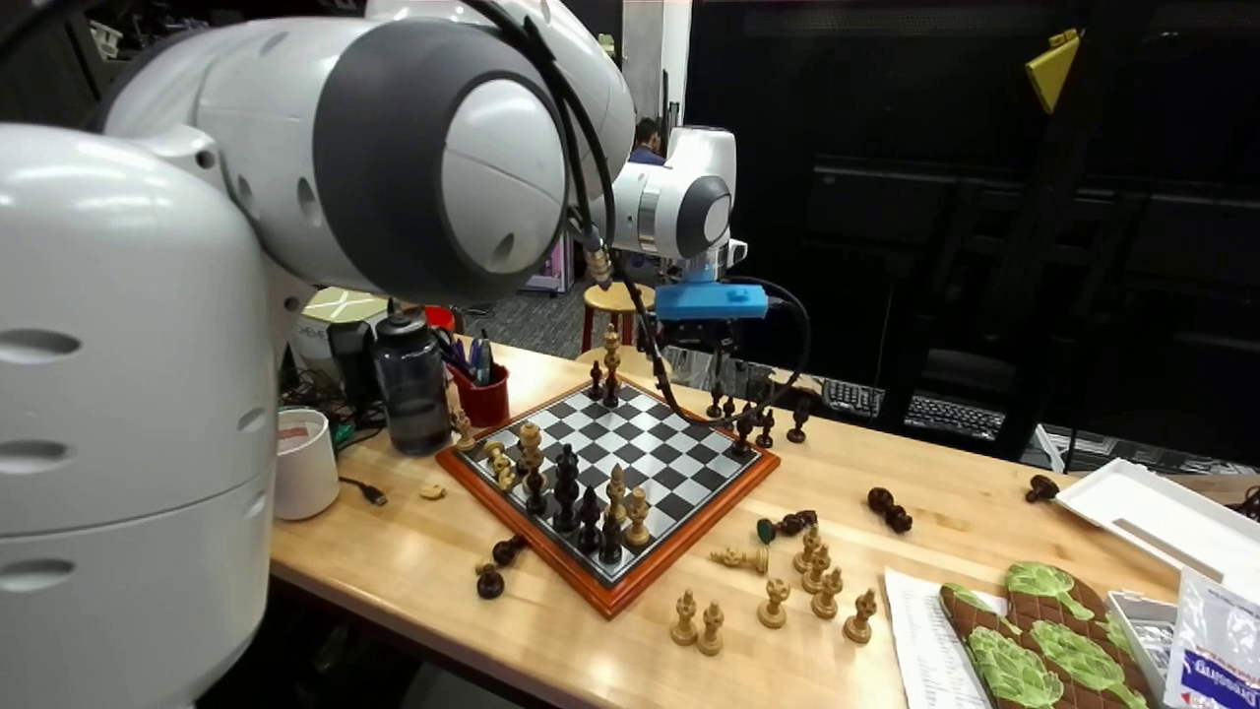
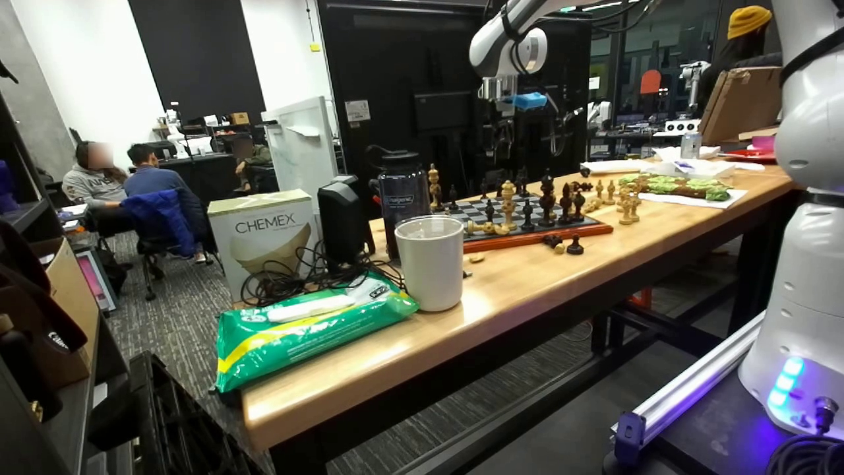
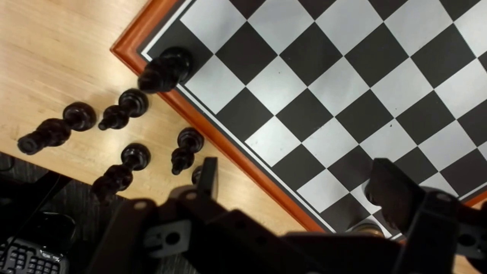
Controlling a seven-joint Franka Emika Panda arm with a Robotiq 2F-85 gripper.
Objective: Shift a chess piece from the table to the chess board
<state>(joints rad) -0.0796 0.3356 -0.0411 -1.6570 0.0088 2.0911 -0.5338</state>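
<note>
My gripper (image 3: 295,177) is open and empty, its fingers spread above the board's edge in the wrist view. It hangs above the far side of the board in both exterior views (image 1: 687,366) (image 2: 499,142). The chess board (image 3: 266,186), black and white checks in a reddish-brown frame, shows in both exterior views (image 1: 694,537) (image 2: 537,239). Several dark chess pieces (image 3: 131,102) stand on the table (image 3: 64,49) beside it. A dark piece (image 3: 167,70) stands at the board's corner. A light piece's base (image 3: 367,229) is partly hidden by the gripper. Light pieces (image 1: 773,603) stand on the near table.
Pieces crowd the board's near corner, including a tall dark one (image 1: 566,487). A dark bottle (image 1: 409,379), red pen cup (image 1: 482,399) and white cup (image 1: 303,463) stand beside the board. A green-patterned mitt (image 1: 1043,630) and white tray (image 1: 1162,512) lie across the table.
</note>
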